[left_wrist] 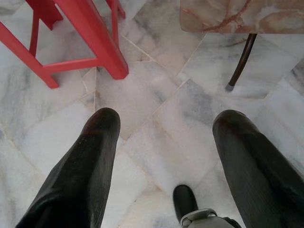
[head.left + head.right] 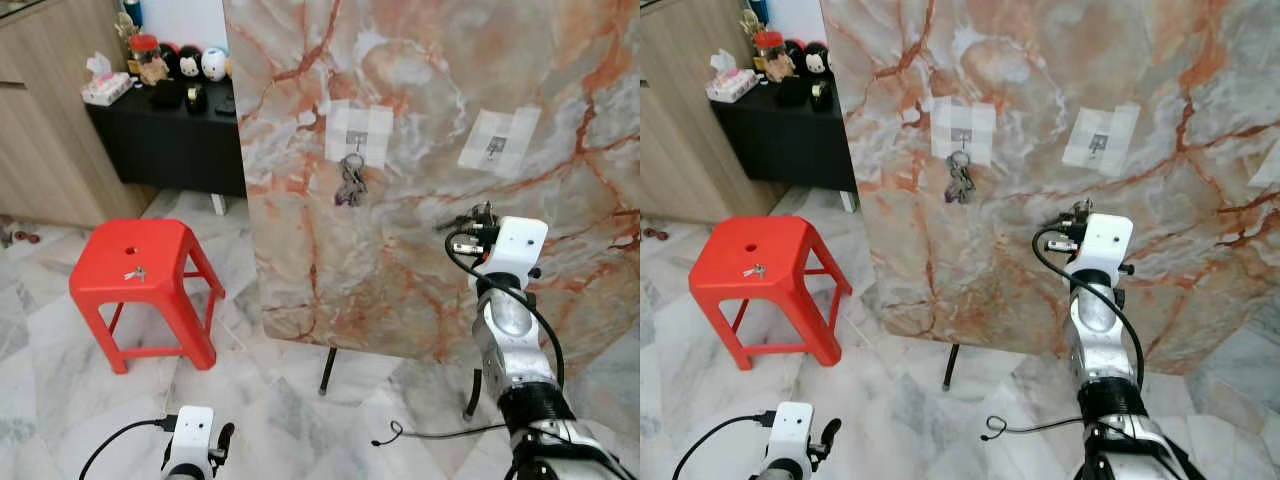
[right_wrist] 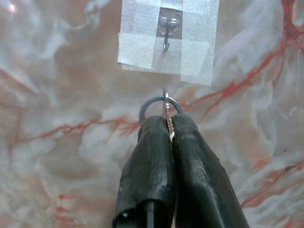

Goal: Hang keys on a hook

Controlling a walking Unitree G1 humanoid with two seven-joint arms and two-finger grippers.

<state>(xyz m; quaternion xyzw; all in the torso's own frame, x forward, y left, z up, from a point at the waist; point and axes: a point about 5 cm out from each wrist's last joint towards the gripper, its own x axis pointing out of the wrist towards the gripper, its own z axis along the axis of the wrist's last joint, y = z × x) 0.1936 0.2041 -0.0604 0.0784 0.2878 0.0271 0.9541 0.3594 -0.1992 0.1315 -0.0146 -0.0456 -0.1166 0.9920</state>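
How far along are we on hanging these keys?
One bunch of keys already hangs on the left hook. The right gripper pinches a key ring just below the empty taped hook. Left: lift the ring onto it and release. Another bunch of keys lies on the red stool.

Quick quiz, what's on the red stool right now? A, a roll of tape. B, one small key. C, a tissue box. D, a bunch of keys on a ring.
D: a bunch of keys on a ring lies on the seat of the red stool, beside the hole at its middle.
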